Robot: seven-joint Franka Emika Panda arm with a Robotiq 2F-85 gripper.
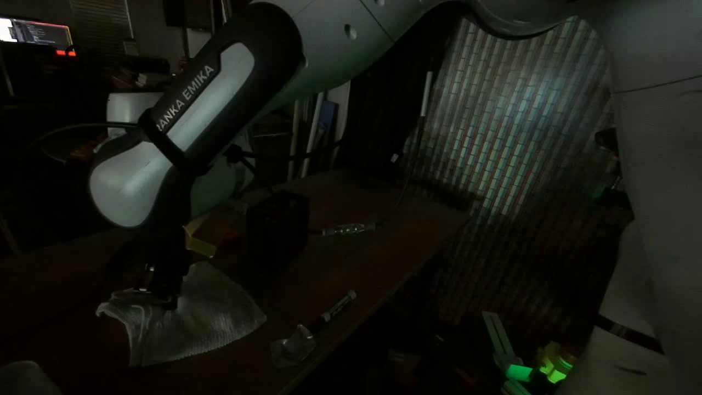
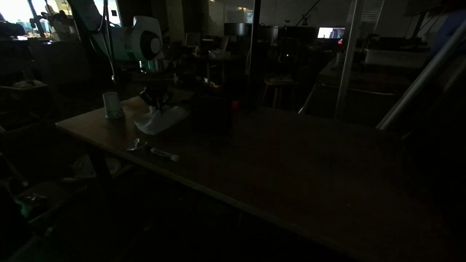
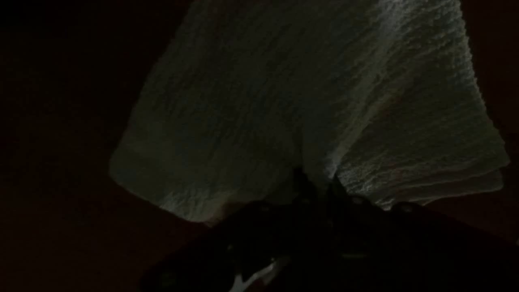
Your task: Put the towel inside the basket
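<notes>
The light towel (image 1: pixel 214 318) lies bunched on the brown table, and it also shows in an exterior view (image 2: pixel 162 122) and the wrist view (image 3: pixel 243 113). My gripper (image 1: pixel 164 299) points down at the towel. In the wrist view the gripper's fingertips (image 3: pixel 318 180) are nearly together with a pinched fold of the towel between them. Most of the towel still rests on the table. The dark basket (image 1: pixel 278 227) stands beside the towel, and it shows as a black box in an exterior view (image 2: pixel 211 115). Its inside is too dark to see.
A marker (image 1: pixel 339 305) and crumpled clear plastic (image 1: pixel 293 345) lie near the table's front edge. A white cup (image 2: pixel 113 105) stands near the table's end. A yellow box (image 1: pixel 201 238) and a clear item (image 1: pixel 348 229) are near the basket.
</notes>
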